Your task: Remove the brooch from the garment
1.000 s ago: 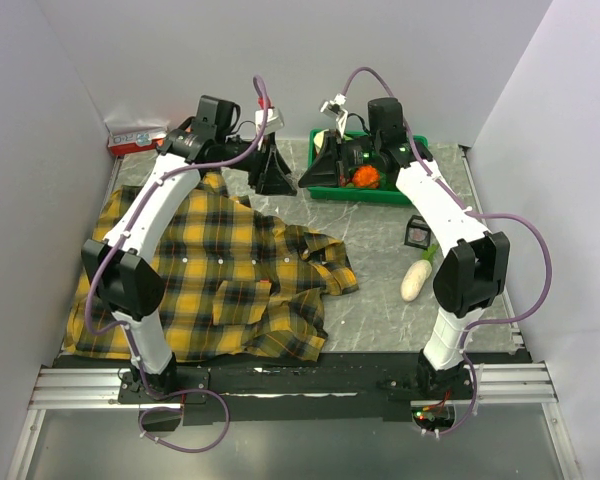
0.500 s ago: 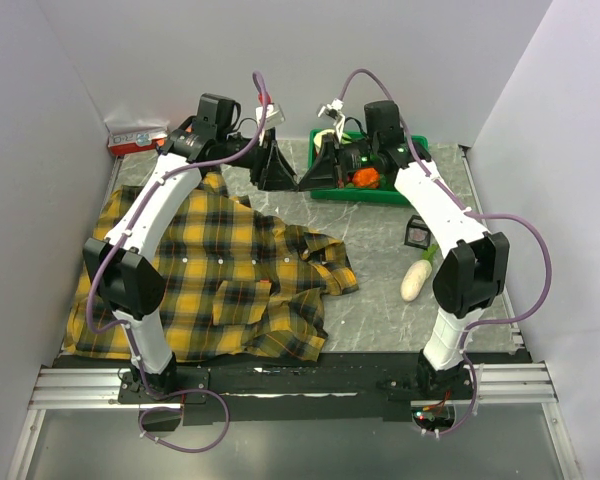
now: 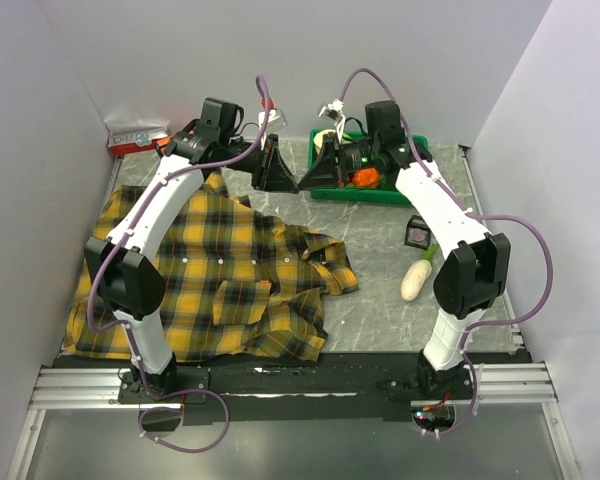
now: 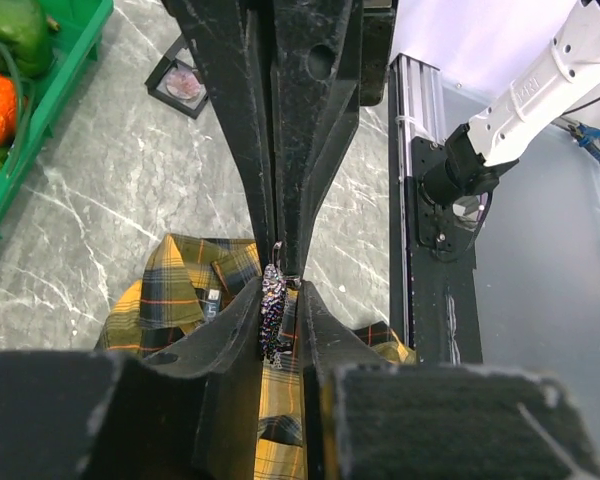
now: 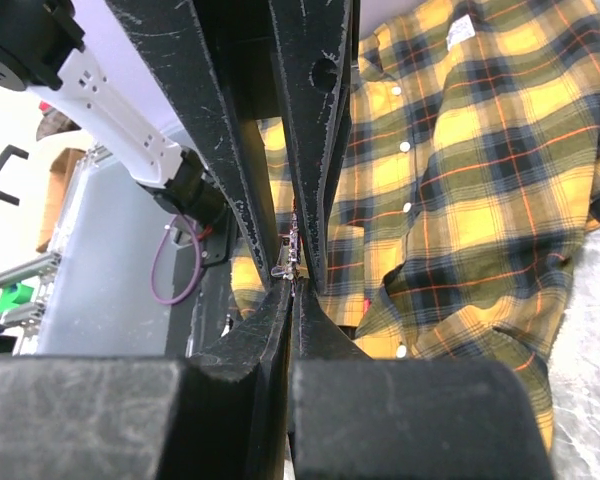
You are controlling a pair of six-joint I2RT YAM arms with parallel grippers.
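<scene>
- The left gripper (image 3: 289, 180) and the right gripper (image 3: 307, 179) meet tip to tip above the far middle of the table (image 3: 380, 310), just left of a green tray (image 3: 385, 196).
- The brooch (image 4: 273, 312) sits right at that meeting point, a small sparkly piece held in the air, apart from the garment (image 3: 220, 270).
- In the left wrist view, the left fingers (image 4: 230, 325) are clenched on the brooch, one on each side with no gap to spare.
- The right fingers (image 5: 320, 335) are pinched fully together, grasping the brooch by its thin metal end at their tips.
- The garment lies spread on the left and near part of the table, under the left arm, with its collar end pointing right.
- The tray holds an orange item (image 3: 363, 178).
- A small dark box (image 3: 418, 233) and a white vegetable (image 3: 415, 278) lie on the right, near the right arm.
- A red and white packet (image 3: 137, 138) rests at the far left corner.
</scene>
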